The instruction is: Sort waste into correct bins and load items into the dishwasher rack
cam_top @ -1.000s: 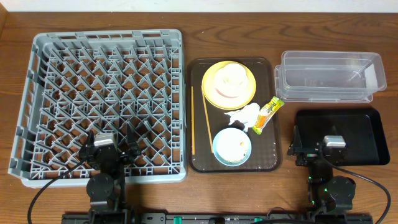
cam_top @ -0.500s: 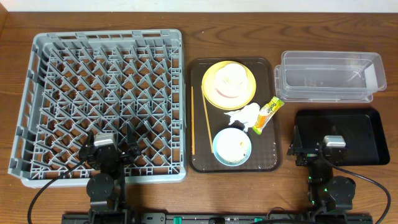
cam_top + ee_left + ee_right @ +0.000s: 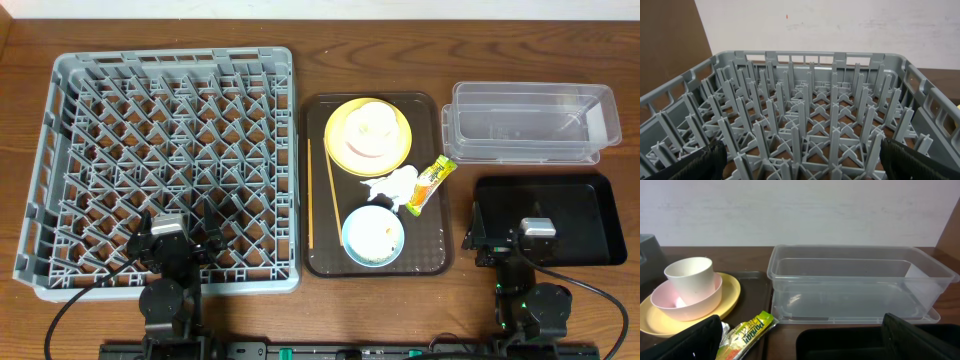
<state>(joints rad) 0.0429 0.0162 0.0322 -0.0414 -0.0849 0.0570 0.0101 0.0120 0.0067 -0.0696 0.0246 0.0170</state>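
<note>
My left fingers (image 3: 700, 162) stand spread wide with nothing between them. In the left wrist view only their dark tips show at the two lower corners. They sit over the near edge of the dishwasher rack (image 3: 170, 58), whose grey pegs fill that view and carry nothing. My right fingers (image 3: 690, 340) are released just as wide and hold nothing. From overhead they hang over the near left corner of the shallow black tray (image 3: 590, 225).

Beyond the right fingers, the clear container (image 3: 530, 92) lies just behind the black tray, on the right of the tabletop (image 3: 620, 310). I see nothing inside either of them.

The brown serving tray (image 3: 425, 245) sits between the rack and the two bins.
- The yellow plate (image 3: 345, 150) is at its far end. The pale pink bowl (image 3: 690, 302) is on the plate and the small white cup (image 3: 689, 272) stands upright inside the bowl.
- The light blue bowl (image 3: 373, 235) is at the near end, with pale rice scraps (image 3: 380, 232) in it.
- The crumpled napkin (image 3: 392, 185) lies between the plate and the blue bowl.
- The snack wrapper (image 3: 432, 183) lies just right of the napkin, slanted, and touches its edge.
- The chopsticks (image 3: 331, 195) lie lengthwise along the tray's left side, slightly apart from each other.
</note>
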